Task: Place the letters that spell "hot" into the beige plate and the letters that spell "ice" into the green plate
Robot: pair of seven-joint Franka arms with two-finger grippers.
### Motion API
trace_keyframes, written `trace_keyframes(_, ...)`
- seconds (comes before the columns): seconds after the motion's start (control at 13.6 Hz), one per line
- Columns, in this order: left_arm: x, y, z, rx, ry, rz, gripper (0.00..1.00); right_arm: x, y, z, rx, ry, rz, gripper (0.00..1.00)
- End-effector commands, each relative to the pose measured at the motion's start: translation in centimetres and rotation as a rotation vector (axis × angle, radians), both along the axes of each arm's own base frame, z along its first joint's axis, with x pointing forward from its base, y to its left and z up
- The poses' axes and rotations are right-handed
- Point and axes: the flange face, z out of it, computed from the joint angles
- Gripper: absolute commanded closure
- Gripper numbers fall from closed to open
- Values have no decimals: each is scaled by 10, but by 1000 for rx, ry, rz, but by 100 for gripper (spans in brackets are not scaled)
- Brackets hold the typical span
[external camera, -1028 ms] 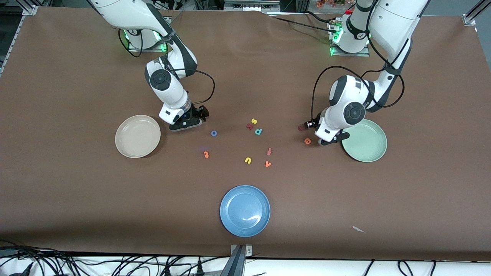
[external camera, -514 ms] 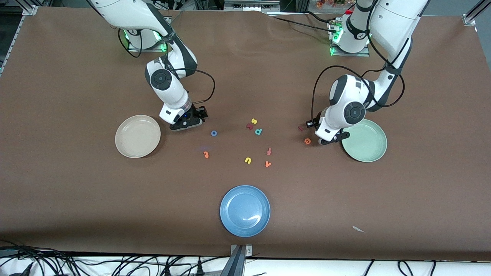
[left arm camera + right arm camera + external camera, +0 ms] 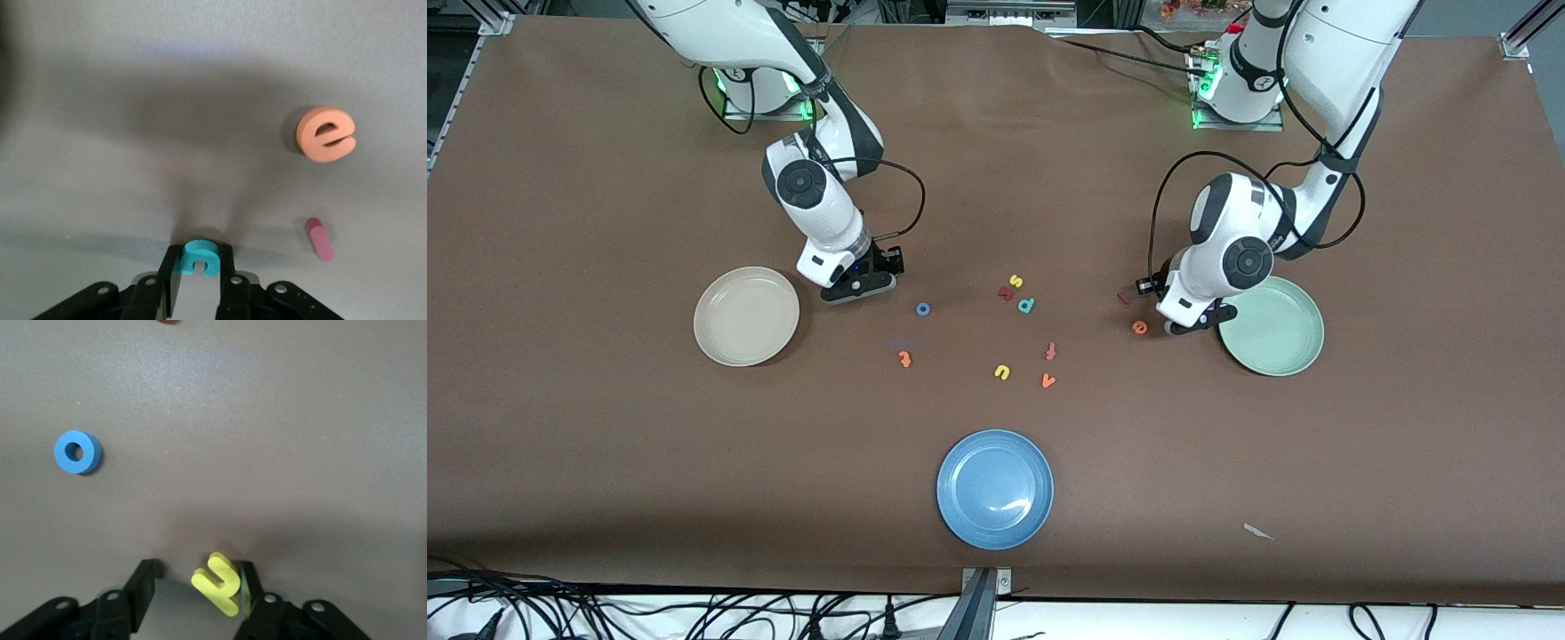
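Observation:
My left gripper point(image 3: 199, 257) is shut on the teal c point(image 3: 199, 255), low over the table beside the green plate point(image 3: 1272, 326). In the front view the left gripper point(image 3: 1190, 325) hides the c. The orange e point(image 3: 326, 134) point(image 3: 1139, 327) and the dark red i point(image 3: 319, 239) point(image 3: 1124, 298) lie loose close by. My right gripper point(image 3: 197, 570) point(image 3: 863, 286) is open around the yellow h point(image 3: 218, 582). The h leans on one finger, with a gap to the other. The blue o point(image 3: 77, 452) point(image 3: 923, 309) and the orange t point(image 3: 905, 359) lie on the table, the t nearer the camera. The beige plate point(image 3: 746, 316) holds no letters.
A blue plate point(image 3: 995, 488) sits near the table's front edge. Between the arms lie a yellow s point(image 3: 1015, 281), a dark red letter point(image 3: 1006, 292), a teal p point(image 3: 1026, 306), a redder t point(image 3: 1051, 351), a yellow u point(image 3: 1002, 372) and an orange v point(image 3: 1048, 381).
The right hand has hardly moved. The left hand has barely shifted. The loose letters lie where they were.

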Motion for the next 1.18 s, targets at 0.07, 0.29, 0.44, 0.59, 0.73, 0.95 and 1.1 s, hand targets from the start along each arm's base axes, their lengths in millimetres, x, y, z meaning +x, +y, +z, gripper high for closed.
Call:
trace_keyframes(0.07,37,42,71,-5,31,-105,88,-8,-4,-7,-9,0,4,78)
trace_keyframes(0.29,62,86,114,-47,88,-146,91,-6,-5,-3,-10,-4,6,91)
trace_keyframes(0.44,73,126,116,-33,71,-176,91,1,-8,19,-17,-9,14,92)
trace_keyframes(0.59,77,153,102,3,84,-227,91,19,-32,55,-54,15,42,92)
trace_keyframes(0.73,79,169,78,38,110,-252,91,38,-71,81,-75,23,93,92)
trace_keyframes(0.95,78,171,48,38,132,-257,89,61,-132,99,-84,15,180,92)
trace_keyframes(1.1,70,177,23,26,178,-249,82,74,-167,101,-85,6,234,92)
